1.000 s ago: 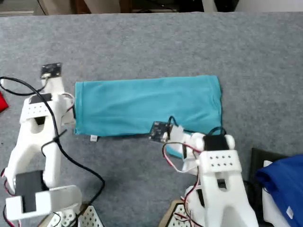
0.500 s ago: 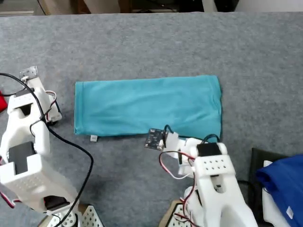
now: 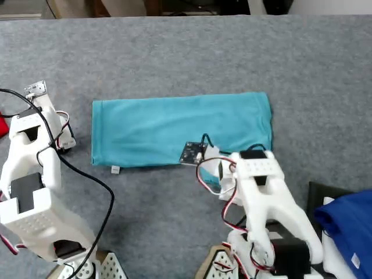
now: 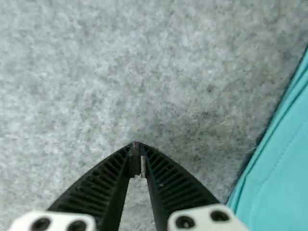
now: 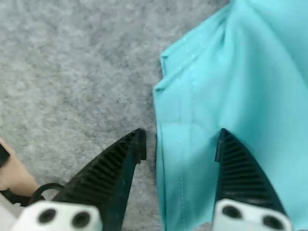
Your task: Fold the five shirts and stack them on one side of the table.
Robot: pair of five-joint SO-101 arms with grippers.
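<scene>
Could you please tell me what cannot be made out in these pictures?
1. High view: the blue cloth is cut off by the right edge; its shirt count is unclear.
2. High view: the red thing is cut off at the left edge; unidentifiable.
3. High view: the right arm hides part of the teal shirt's near edge.

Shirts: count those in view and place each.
2: a teal shirt mid-table; a blue shirt bundled at the high view's right edge. A red scrap at the left edge may be another.

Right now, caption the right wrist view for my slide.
Right gripper, jaws open, straddling the edge of the teal shirt on the grey table.
</scene>
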